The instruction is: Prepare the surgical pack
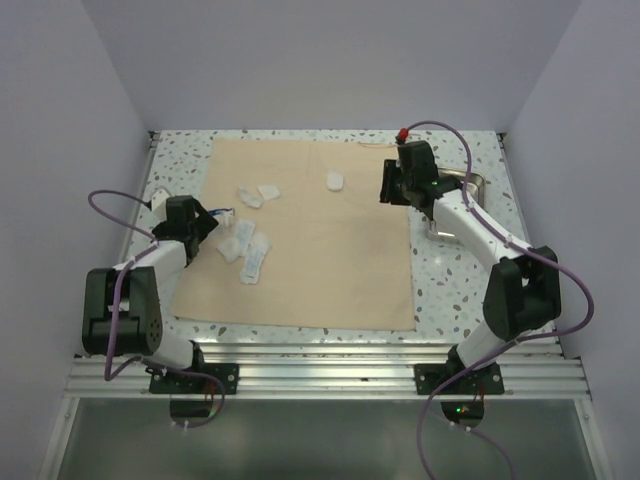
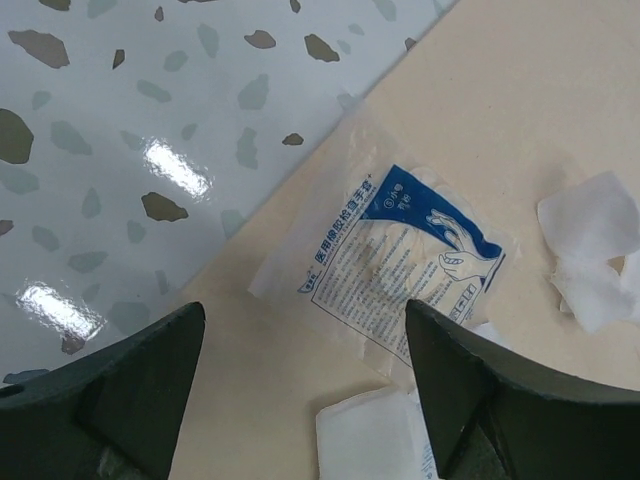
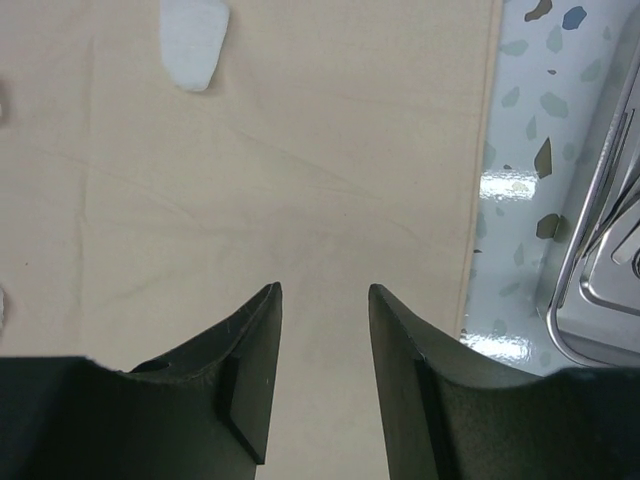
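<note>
While the beige cloth (image 1: 320,270) lies spread flat on the speckled tabletop (image 1: 450,285), the pack looks to be at its gathering stage: items go onto the sheet before any folding.

The left claw (image 2: 305,335) hangs over the cloth's left edge, its fingers spread wide with nothing between them. Directly below it a clear glove packet (image 2: 400,260) printed in blue lies flat on the cloth. The right claw (image 3: 323,300) hovers well above the cloth near its right edge, fingers half parted and empty. Just past that edge, on the bare tabletop, sits the steel tray (image 3: 600,300) with slim instruments (image 3: 606,185) in it. From above, the right arm hides part of the tray.

The next move probably calls for the left claw to close on the glove packet. The glove packet, thin and flat, would be hard to lift without snagging fabric.

White gauze packets (image 1: 250,250) are scattered over the cloth's left half, some close beside the glove packet. Another gauze piece (image 3: 195,40) lies alone nearer the far edge. Any of them could sit in the tray's landing spot.
</note>
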Robot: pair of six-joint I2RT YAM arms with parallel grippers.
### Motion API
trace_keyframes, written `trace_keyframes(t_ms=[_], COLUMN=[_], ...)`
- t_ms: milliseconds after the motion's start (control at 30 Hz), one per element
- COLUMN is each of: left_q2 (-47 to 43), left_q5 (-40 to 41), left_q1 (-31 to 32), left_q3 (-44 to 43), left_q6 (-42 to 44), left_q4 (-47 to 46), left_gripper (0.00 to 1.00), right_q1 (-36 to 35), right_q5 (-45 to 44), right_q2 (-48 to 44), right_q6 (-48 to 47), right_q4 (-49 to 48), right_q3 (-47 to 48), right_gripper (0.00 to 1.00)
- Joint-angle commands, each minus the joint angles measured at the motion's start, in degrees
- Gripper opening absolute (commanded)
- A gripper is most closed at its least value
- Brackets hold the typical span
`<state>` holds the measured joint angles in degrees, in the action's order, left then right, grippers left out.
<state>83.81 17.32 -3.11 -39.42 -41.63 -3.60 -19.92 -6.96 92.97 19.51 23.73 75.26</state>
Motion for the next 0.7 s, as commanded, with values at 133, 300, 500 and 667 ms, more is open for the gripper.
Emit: trace_keyframes(t_ms=[133,300,500,667], left_q2=[4.9,8.2,9.7,8.0], left_q5=[-2.9,-3.3,-1.9,-4.1], left_q1=[-0.7,-1.2,-1.2,-1.5], left_q3=[-0.7,-2.4,-3.0,-2.4], left_q6=[-2.3,-3.2,-2.1,-1.5], left_q4=[-7.7,-8.2,-9.8,-10.8], left_gripper=[0.72,0.49,0.00,0.00], right_q1=[-0.1,0.0,0.0,-0.2], right_q5=[0.9,1.3,3.1,5.6], right_q2=[-4.0,-4.8,-5.3,-5.2], right_q6=[-0.1,-0.3,0.0,0.3], right_q4=[-3.0,-2.7,-3.2,-4.4], right_q3=[-0.6,-0.6,-1.2,-2.1], right_gripper=[0.44,0.43,0.42,0.41])
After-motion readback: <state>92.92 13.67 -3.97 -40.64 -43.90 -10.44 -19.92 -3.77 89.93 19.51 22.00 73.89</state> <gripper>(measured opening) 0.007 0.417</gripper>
